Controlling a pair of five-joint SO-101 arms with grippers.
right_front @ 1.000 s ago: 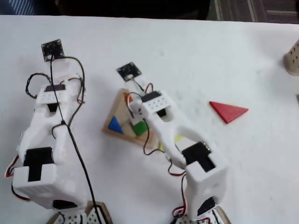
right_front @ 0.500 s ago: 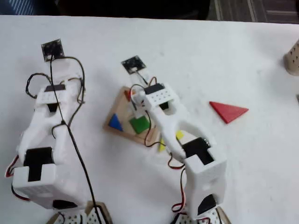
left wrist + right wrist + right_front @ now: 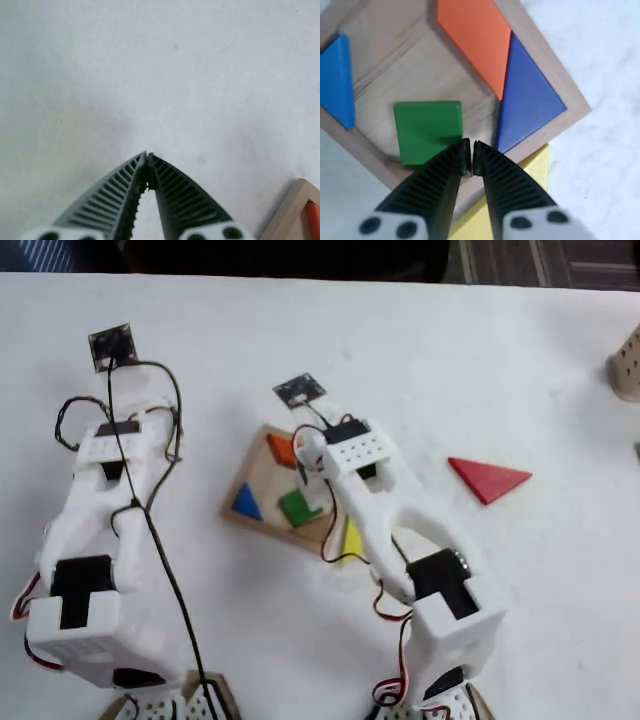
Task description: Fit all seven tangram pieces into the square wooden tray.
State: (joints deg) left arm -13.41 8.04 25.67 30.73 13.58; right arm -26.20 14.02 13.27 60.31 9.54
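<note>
Wooden square tray (image 3: 262, 472) lies on the white table (image 3: 420, 350) in the high view, holding an orange piece (image 3: 283, 450), a small blue triangle (image 3: 246, 503) and a green square (image 3: 298, 507). A yellow piece (image 3: 350, 538) sits just outside its edge, and a red triangle (image 3: 488, 478) lies well apart. The right arm (image 3: 400, 525) hangs over the tray, the left arm (image 3: 100, 510) off beside it. From the left wrist, the left gripper (image 3: 148, 159) is closed and empty over bare table. From the right wrist, the right gripper (image 3: 471, 150) is closed and empty over the tray's rim, beside the green square, where a dark blue triangle (image 3: 527, 97) touches the orange piece.
</note>
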